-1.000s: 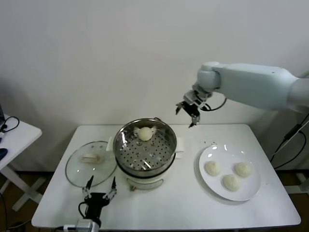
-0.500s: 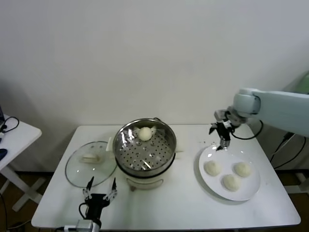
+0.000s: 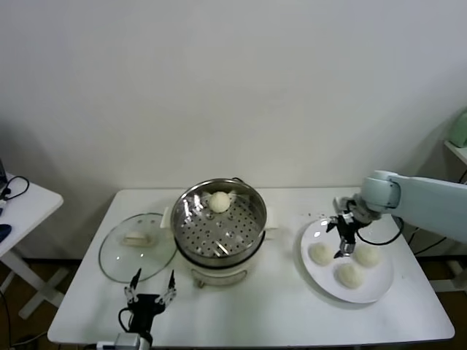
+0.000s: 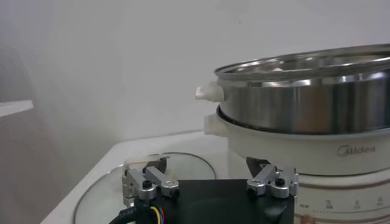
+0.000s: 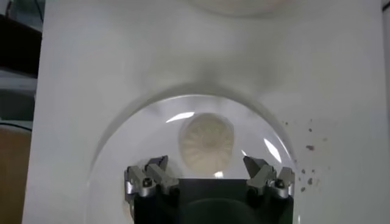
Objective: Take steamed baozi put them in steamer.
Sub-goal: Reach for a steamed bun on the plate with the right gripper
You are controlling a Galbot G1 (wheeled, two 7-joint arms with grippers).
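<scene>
Steel, glass and matt white surfaces

At the centre of the head view the steamer is glossy polished steel with a perforated steel tray, set on a smooth cream plastic-looking base. The steamed baozi look smooth and matt, like dough. The plate at right is glossy white; the lid at left is clear glass. The table is smooth, matt white.

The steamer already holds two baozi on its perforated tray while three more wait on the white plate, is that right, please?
Not quite: the head view shows only one baozi on the perforated tray of the steamer. Three more do wait on the white plate.
</scene>
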